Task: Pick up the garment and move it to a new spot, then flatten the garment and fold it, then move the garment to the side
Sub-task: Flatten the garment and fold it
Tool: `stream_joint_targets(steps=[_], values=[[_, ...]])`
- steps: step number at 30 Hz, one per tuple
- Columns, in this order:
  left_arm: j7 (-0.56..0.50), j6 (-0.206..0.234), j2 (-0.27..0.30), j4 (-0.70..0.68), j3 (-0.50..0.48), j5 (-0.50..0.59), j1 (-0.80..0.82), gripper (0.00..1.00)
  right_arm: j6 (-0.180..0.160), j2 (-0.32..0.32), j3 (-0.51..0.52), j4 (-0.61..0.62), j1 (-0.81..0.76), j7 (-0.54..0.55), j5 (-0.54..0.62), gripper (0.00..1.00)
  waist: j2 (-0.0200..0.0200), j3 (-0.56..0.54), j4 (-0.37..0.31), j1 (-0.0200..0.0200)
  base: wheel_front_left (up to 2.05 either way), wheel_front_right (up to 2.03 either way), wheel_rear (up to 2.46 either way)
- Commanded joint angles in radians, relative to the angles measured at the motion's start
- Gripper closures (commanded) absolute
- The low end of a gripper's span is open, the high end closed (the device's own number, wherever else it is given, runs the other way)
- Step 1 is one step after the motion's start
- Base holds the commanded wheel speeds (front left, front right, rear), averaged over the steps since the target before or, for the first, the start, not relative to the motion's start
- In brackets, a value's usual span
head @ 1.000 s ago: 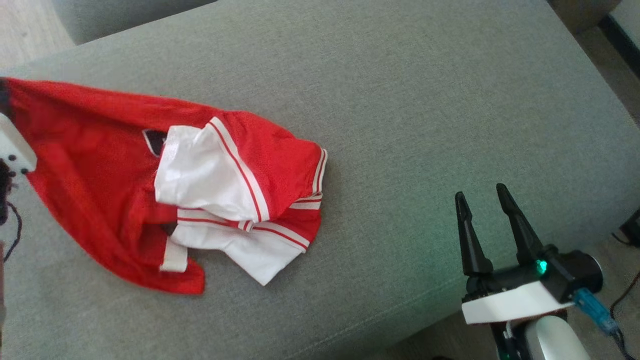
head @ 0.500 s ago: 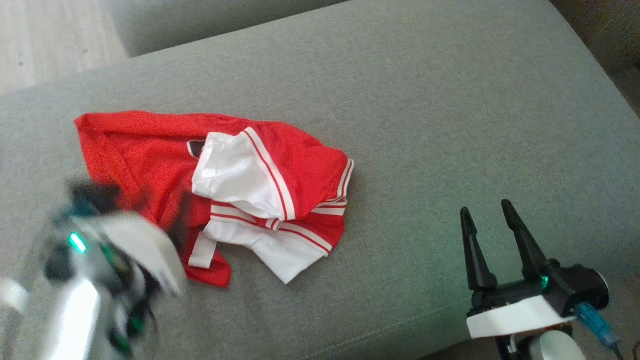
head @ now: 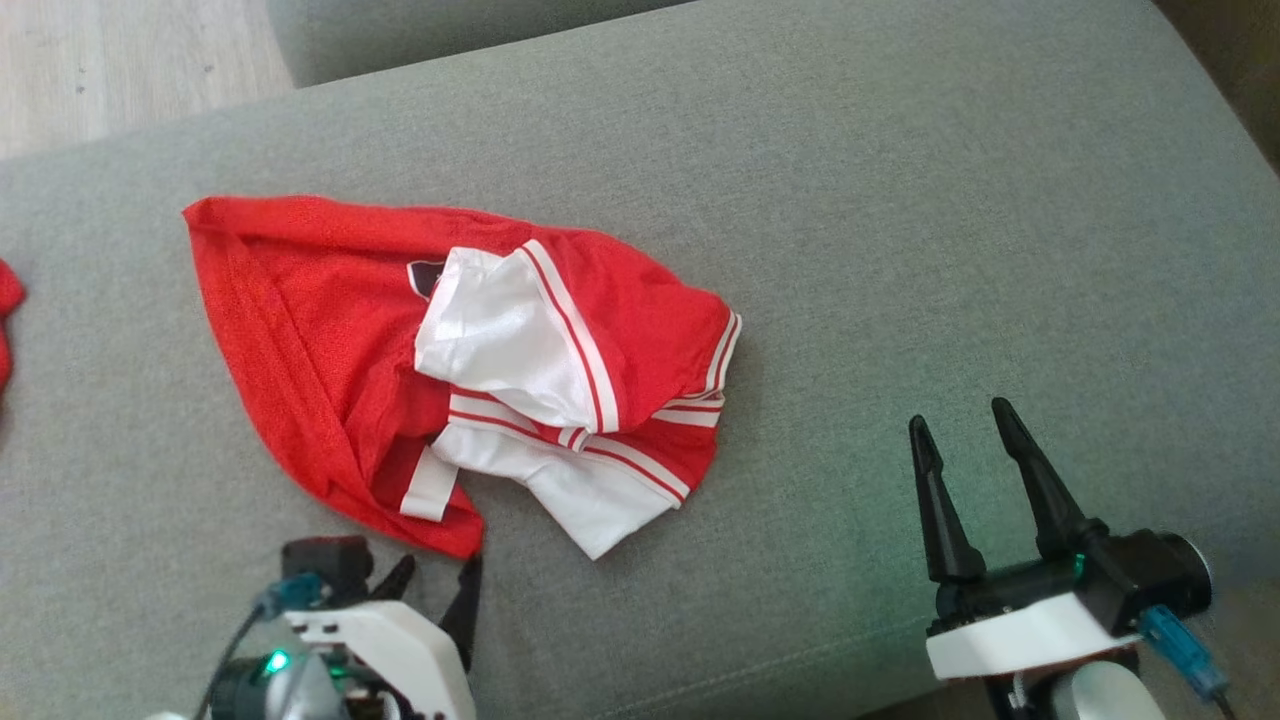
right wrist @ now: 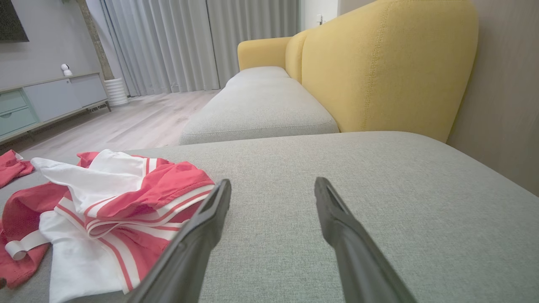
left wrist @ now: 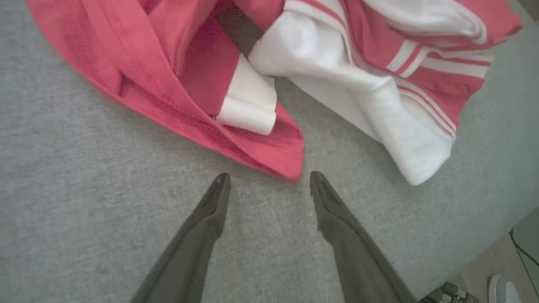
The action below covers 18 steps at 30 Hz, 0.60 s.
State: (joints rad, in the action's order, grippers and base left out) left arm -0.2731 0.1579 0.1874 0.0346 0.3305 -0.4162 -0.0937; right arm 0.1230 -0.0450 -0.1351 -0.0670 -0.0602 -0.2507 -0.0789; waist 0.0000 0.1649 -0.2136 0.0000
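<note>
The jaws of the left gripper [left wrist: 269, 179] are seen wide apart, and nothing is held between them. Its fingers [left wrist: 198, 235] are pointed at the near red corner of the garment [left wrist: 189, 75]. One fingertip is just beside this corner, but it cannot be told whether the cloth is touched. In the head view this gripper [head: 438, 575] is found just below the lower edge of the garment [head: 330, 320].

The jaws of the right gripper [head: 960, 418] are also spread wide and are empty. This gripper is held well apart from the garment, to its right, over bare fabric.

The garment is laid crumpled, not flat, on a grey cushion [head: 900, 200]. It is red, with white parts and red-and-white stripes gathered on the side nearer to the right gripper. A white band [left wrist: 248, 105] is folded over the red cloth, close to the near corner. A small dark patch [head: 425, 275] is partly covered by a white fold near the middle of the garment.

To the left of the garment, apart from it, a second red cloth [head: 5, 320] is cut off by the edge of the head view. Beyond the garment a second grey cushion [right wrist: 257, 109] and a pale wooden floor [head: 120, 70] are seen. In the right wrist view a yellow backrest [right wrist: 387, 63] is seen far to the right of the garment, and grey curtains [right wrist: 189, 42] and a low cabinet [right wrist: 50, 99] are seen far behind it.
</note>
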Motion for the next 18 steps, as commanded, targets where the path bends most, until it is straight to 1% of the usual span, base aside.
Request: stream_joint_targets(steps=[1,5,11,13,14,15,16,17,18], values=[[0.014,-0.001,0.001,-0.024,-0.018,0.018,0.052,0.00,0.008,-0.005,-0.023,0.028,0.021,-0.011,0.007,0.00,0.0000,0.001,-0.001,0.0000,0.00,0.00,0.00],[0.007,-0.002,-0.008,0.004,0.003,0.022,0.066,0.00,0.008,-0.005,-0.029,0.024,0.024,-0.011,0.006,0.00,0.0000,0.003,-0.009,0.0000,0.00,0.00,0.00],[0.017,0.004,-0.041,0.063,-0.019,-0.024,0.079,0.00,0.008,-0.005,-0.038,0.020,0.026,-0.011,-0.003,0.00,0.0000,0.003,-0.026,0.0000,0.00,0.00,0.00],[0.022,0.005,-0.042,0.069,-0.023,-0.026,0.082,0.00,0.008,-0.005,-0.038,0.020,0.027,-0.011,-0.004,0.00,0.0000,0.004,-0.028,0.0000,0.00,0.00,0.00],[0.031,0.007,-0.051,0.077,-0.035,-0.044,0.086,0.41,0.008,-0.005,-0.036,0.021,0.026,-0.011,-0.006,0.00,0.0000,0.006,-0.030,0.0000,0.00,0.00,0.00],[0.035,0.005,-0.053,0.079,-0.039,-0.051,0.088,0.58,0.008,-0.005,-0.035,0.022,0.026,-0.011,-0.006,0.00,0.0000,0.006,-0.031,0.0000,0.00,0.00,0.00],[0.035,0.005,-0.053,0.079,-0.039,-0.051,0.088,0.58,0.008,-0.005,-0.035,0.022,0.026,-0.011,-0.006,0.00,0.0000,0.006,-0.031,0.0000,0.00,0.00,0.00],[0.037,0.005,-0.054,0.082,-0.042,-0.055,0.089,0.67,0.008,-0.005,-0.034,0.022,0.025,-0.011,-0.006,0.00,0.0000,0.006,-0.031,0.0000,0.00,0.00,0.00],[0.038,0.004,-0.053,0.084,-0.043,-0.057,0.090,0.88,0.008,-0.005,-0.032,0.022,0.023,-0.011,-0.006,0.00,0.0000,0.006,-0.031,0.0000,0.00,0.00,0.00]])
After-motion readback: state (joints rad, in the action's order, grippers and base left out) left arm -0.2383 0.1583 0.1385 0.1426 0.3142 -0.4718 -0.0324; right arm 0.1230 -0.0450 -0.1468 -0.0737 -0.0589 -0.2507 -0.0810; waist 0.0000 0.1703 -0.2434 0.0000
